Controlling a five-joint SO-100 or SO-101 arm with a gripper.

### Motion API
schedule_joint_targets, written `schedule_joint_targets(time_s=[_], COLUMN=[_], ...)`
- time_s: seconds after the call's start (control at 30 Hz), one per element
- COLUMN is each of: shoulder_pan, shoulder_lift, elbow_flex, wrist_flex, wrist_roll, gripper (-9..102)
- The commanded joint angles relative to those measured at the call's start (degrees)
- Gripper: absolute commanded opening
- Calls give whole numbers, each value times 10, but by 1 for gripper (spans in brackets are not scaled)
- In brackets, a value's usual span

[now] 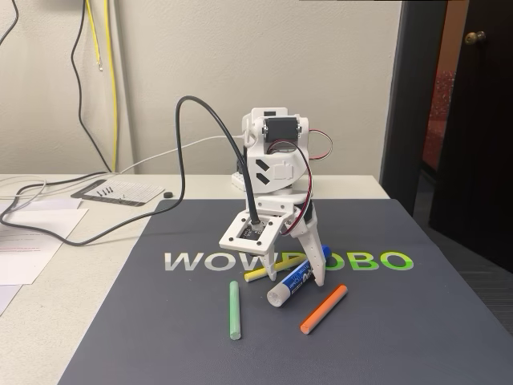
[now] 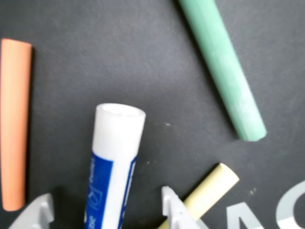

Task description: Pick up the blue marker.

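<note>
Now the white two-fingered pincer (image 1: 309,271) is down at the dark grey mat (image 1: 401,337) on the desk, and the thick white-barrelled blue marker with its blue printed label (image 2: 113,167) lies between the fingertips (image 2: 174,210); in the wrist view its long axis runs from about six o'clock up toward twelve, the blunt white end pointing away from the pincer; the jaws stand apart, one tip on each side of the barrel, with a gap showing on each side, so I judge them not yet clamped; in the fixed view the marker (image 1: 290,283) slants from the pincer toward about seven o'clock on the mat; the thin green stick (image 2: 224,71) lies off at one o'clock in the wrist view, the thin orange stick (image 2: 14,124) at nine, the pale yellow stick (image 2: 209,191) just beside the right-hand fingertip; the coming move turns on closing squarely across the barrel without catching that yellow stick.
</note>
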State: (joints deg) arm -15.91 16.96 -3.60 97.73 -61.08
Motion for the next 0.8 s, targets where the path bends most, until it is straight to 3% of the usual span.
schedule_joint_targets(time_s=[0.0, 0.3, 0.47, 0.77], shoulder_pan=[-6, -11, -18, -19], shoulder_lift=[10, 8, 6, 5], elbow_flex=[-26, -26, -26, -51], wrist_flex=[7, 14, 16, 24], wrist_roll=[-7, -18, -18, 6], gripper=[29, 17, 0, 0])
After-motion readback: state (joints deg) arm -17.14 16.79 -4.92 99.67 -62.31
